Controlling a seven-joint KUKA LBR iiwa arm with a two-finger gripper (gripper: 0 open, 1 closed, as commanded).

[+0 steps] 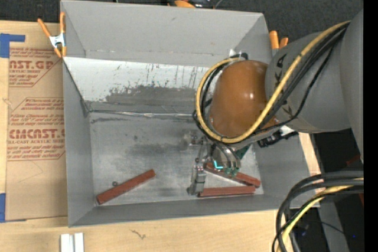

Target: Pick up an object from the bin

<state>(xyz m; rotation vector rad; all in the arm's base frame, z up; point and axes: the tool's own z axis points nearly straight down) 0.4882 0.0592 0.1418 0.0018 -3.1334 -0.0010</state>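
Tool sits low in the near-right part of the grey metal bin, its tip at or just above the floor; contact with the floor can't be judged. It is right at the left end of a reddish-brown flat stick, which lies on the floor along the foot of the near wall, roughly parallel to it. Can't tell whether the tool is released or clenched, as its own body and shadow cover that spot. Nothing is clearly seen in its grip.

Second reddish-brown stick lies just behind the first, angled. Its right end comes close to the first stick's right end and its left end is hidden under the tool body. Whether the two sticks touch is unclear.

Third stick, same colour and shape, lies well apart in the near-left part of the floor. It is flat and slanted, with its right end further from the near wall.

Rest of the bin floor is scuffed bare metal.

Rounded orange-brown cover on the wrist hangs over the right side of the bin, above the tool. Yellow and black cables loop around the cover's left edge. Grey arm comes in from the right over the bin's rim.

Bin stands on a light wood worktop
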